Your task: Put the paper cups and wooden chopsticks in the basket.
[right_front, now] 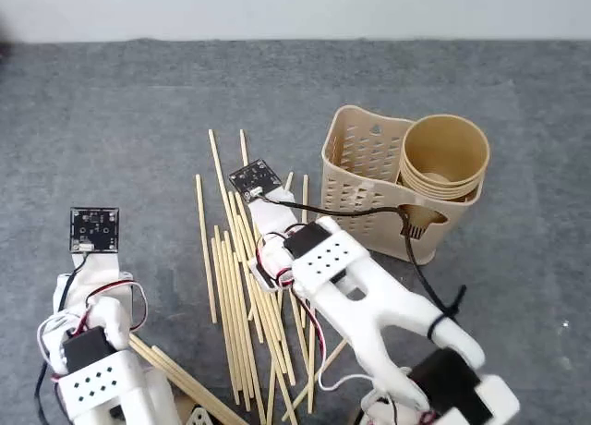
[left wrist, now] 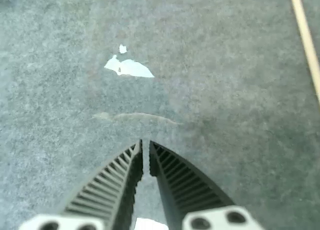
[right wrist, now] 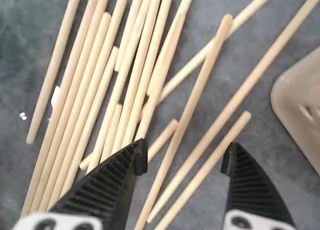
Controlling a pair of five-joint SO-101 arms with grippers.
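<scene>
Many wooden chopsticks [right_front: 242, 286] lie scattered on the grey mat in the middle of the table. A beige slotted basket [right_front: 365, 180] stands to their right, with stacked paper cups [right_front: 445, 155] in its right compartment. My right gripper [right wrist: 185, 152] hangs open just above the chopsticks [right wrist: 125, 90], with two or three sticks between its fingers [right wrist: 112, 182]; the basket's corner [right wrist: 300, 105] is close by. In the high view the right arm [right_front: 319, 254] sits over the pile. My left gripper [left wrist: 146, 147] is shut over bare mat at the front left, empty.
The left arm [right_front: 92, 351] rests at the front left corner. A white fleck [left wrist: 129, 67] marks the mat ahead of the left gripper, and one chopstick [left wrist: 306, 42] lies off to its side. Open mat lies at the back and far left.
</scene>
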